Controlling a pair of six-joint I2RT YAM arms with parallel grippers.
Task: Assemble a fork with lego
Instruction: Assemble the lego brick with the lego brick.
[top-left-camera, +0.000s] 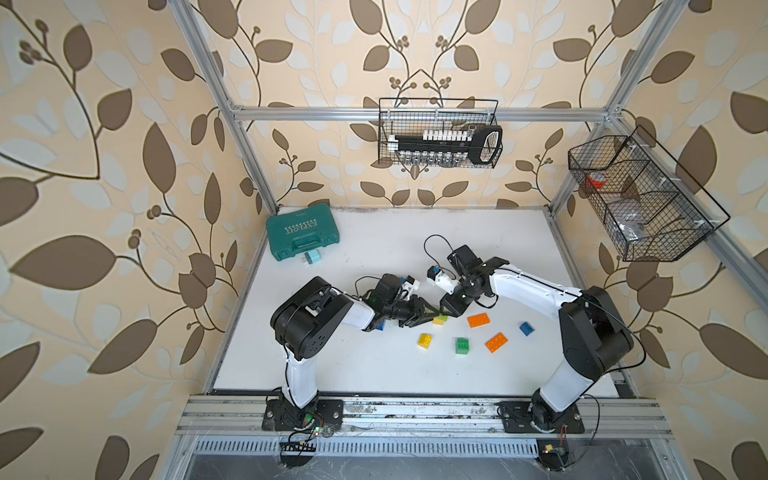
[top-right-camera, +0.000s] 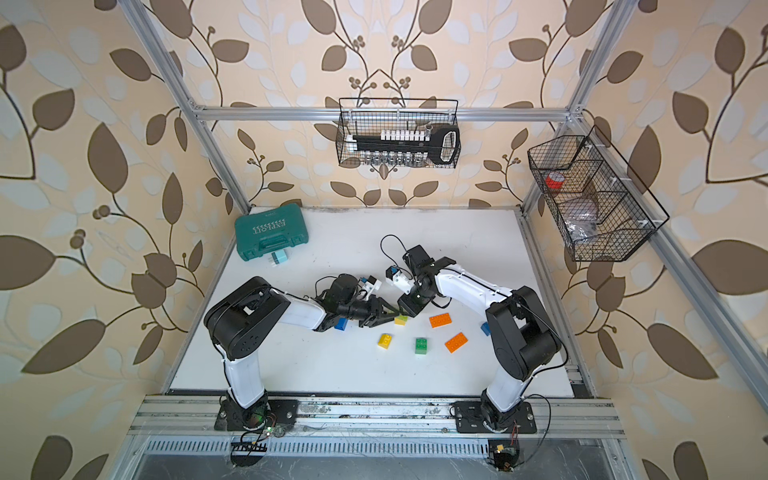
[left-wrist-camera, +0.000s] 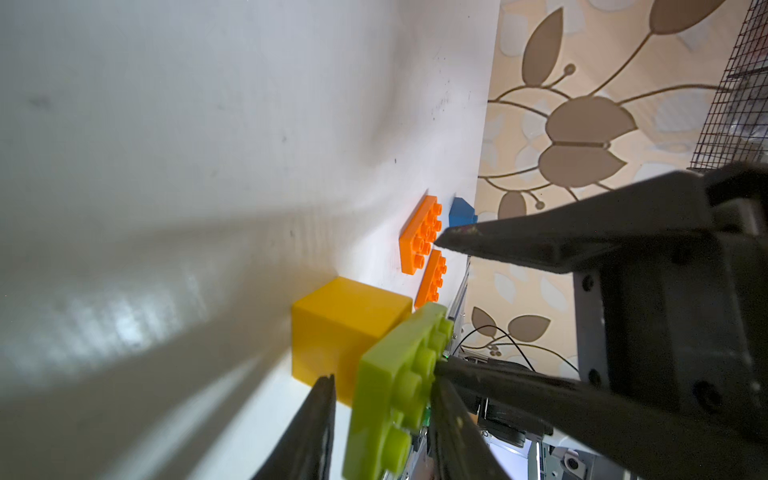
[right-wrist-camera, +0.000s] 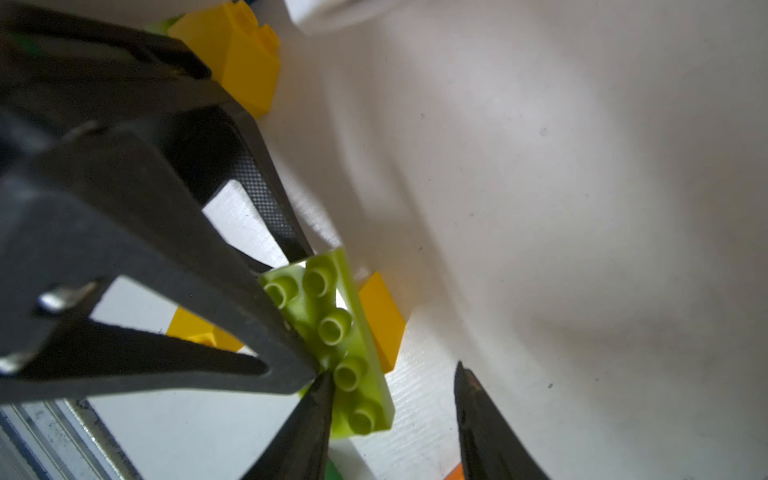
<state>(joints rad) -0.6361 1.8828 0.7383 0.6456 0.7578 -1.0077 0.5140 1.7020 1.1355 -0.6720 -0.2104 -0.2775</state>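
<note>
As both arms (top-left-camera: 357, 313) bend inward, left gripper (left-wrist-camera: 436, 305) and right gripper (right-wrist-camera: 392, 372) meet.

- A lime-green plate (left-wrist-camera: 395, 395) is showing round studs inside the black left hand (right-wrist-camera: 392, 370).
- A yellow brick (left-wrist-camera: 336, 328) is peeking out just beyond that hand's tips.
- Two orange plates (left-wrist-camera: 419, 232) are glowing beyond the left hand (left-wrist-camera: 436, 305).
- Wallpaper (top-left-camera: 104, 166) is displaying brown leaves on cream.

Plate (left-wrist-camera: 395, 395) near brick (left-wrist-camera: 332, 328); case (top-left-camera: 301, 232) behind-left.
</note>
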